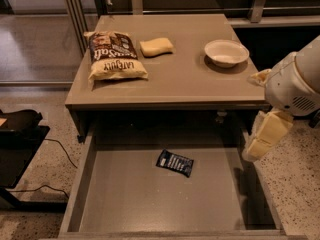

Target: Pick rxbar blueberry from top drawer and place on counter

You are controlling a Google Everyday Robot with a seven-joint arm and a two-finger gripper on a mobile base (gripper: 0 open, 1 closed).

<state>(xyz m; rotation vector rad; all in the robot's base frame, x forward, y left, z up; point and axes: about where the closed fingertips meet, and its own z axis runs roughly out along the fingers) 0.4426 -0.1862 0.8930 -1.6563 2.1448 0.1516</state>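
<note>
The worktop (190, 86) fills the upper middle, a flat grey-brown square. Below it, at 6 o'clock, the top drawer (125, 204) stands pulled fully out, its flat bottom open to view. The white arm comes in from 3 o'clock, and its cream end effector (265, 134) hangs off the worktop's front right corner, above the drawer's right wall. Whether it is open or closed cannot be told from this view. Nothing is seen in its hold, and the rxbar blueberry is well clear of it.

On the worktop, a brown-and-cream chip bag (114, 54) lies flat towards 10 o'clock. A white bowl (226, 52) sits towards 2 o'clock. A yellow sponge (156, 47) rests between them, just beside the bag.

The rxbar blueberry (175, 162) lies flat on the drawer bottom, near its middle and slightly askew. It is at about 8 o'clock from the end effector.
</note>
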